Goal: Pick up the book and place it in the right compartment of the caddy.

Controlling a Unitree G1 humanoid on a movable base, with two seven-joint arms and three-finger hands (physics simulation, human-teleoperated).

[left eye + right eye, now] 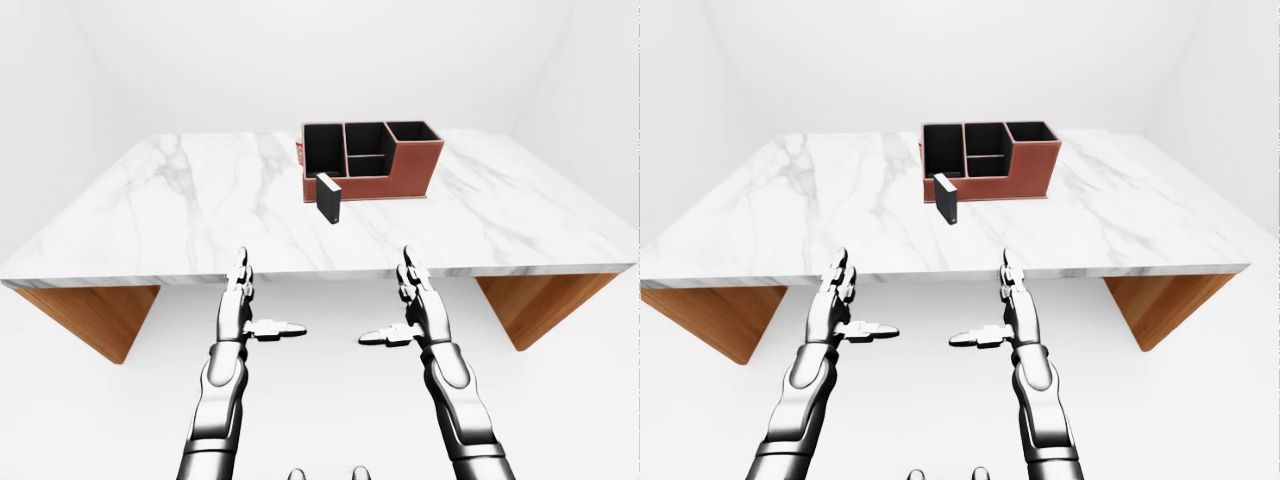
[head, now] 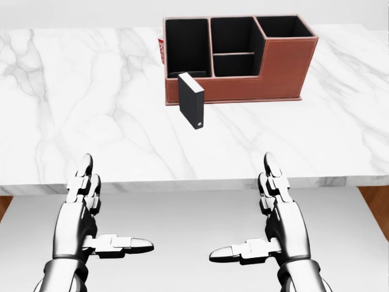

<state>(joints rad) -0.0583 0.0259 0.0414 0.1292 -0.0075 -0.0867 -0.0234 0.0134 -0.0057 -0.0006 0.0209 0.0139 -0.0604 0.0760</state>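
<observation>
1. White-walled room, white marble table (image 2: 73,109) on wooden legs filling the upper head view.
2. Black book (image 2: 191,101) upright on the marble, just below the reddish-brown caddy (image 2: 279,67); right compartment (image 2: 284,26) uppermost right, dark inside.
3. Red-and-white patterned item (image 2: 161,50) partly hidden behind caddy's left wall; writing too small to read.
4. Left hand (image 2: 85,219) and right hand (image 2: 276,222) below the table edge, fingers spread, thumbs pointing inward, holding nothing.
5. Book well apart from both hands, up and between them, somewhat nearer the right.
</observation>
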